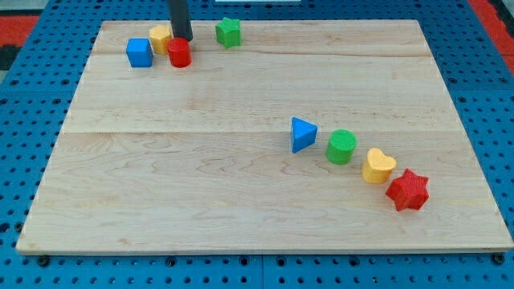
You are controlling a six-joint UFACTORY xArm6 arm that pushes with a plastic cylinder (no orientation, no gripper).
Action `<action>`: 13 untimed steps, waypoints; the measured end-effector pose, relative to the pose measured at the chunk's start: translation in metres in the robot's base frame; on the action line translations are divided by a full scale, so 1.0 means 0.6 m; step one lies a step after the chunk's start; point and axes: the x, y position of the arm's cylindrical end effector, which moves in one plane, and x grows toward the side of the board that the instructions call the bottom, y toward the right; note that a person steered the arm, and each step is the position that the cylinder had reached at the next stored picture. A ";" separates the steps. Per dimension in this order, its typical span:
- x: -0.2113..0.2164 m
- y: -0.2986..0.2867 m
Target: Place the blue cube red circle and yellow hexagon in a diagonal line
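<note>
Pale wooden planks make up our bench (241, 201), which lies on a blue pegboard (24, 144) that shows on all sides. Our tool has no jaws to open or hold with: it is a straight dark rod (180, 18), cut off by the view's top edge. Our tip (182, 38) sits just behind the red round plastic block (179, 53), touching it or nearly so; we cannot tell which.

That red block is crowded near the bench's top-left edge with the other two task pieces. The yellow hexagon block (161, 38) is just beside it to the view's left, partly hidden behind the rod and the red block, and the blue plastic cube (139, 52) stands just left again. Little room remains above them before the bench's top edge. A green star block (229, 32) sits near, to the view's right of the rod.

Wide bare wood spreads across the middle and the bottom left. At lower right a blue triangle block (302, 134), a green round block (341, 147), a yellow heart block (377, 166) and a red star block (408, 190) run in a slanting row toward the right edge
</note>
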 end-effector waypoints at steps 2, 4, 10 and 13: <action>-0.051 -0.010; 0.055 -0.155; 0.130 -0.107; 0.048 -0.100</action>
